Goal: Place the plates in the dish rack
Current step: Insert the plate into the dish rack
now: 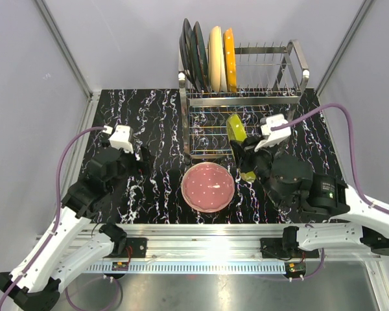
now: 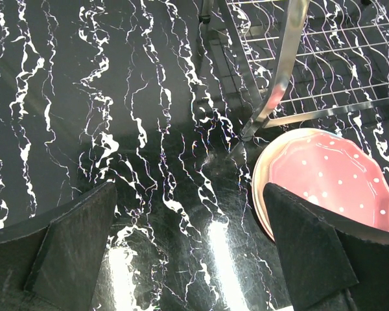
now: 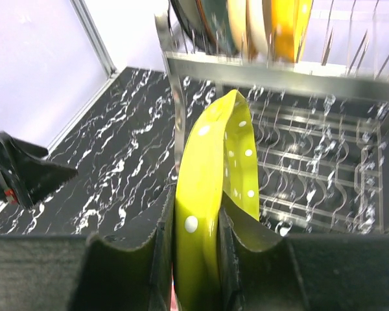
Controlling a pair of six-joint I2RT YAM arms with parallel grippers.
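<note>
The top camera looks steeply down from behind the arm bases (image 1: 133,248), the dish rack (image 1: 243,97) at twelve o'clock. The left wrist camera hangs close over the table (image 2: 117,97), facing one o'clock, sharing the pink plate (image 2: 327,178) with it. The right wrist camera faces twelve, probably nearly level, sharing the rack.

Bright overhead light, white glare pooling on the glossy desk (image 2: 217,249) low in the left wrist view, and the dish rack (image 3: 311,162) smears soft at right in the right wrist view.
</note>
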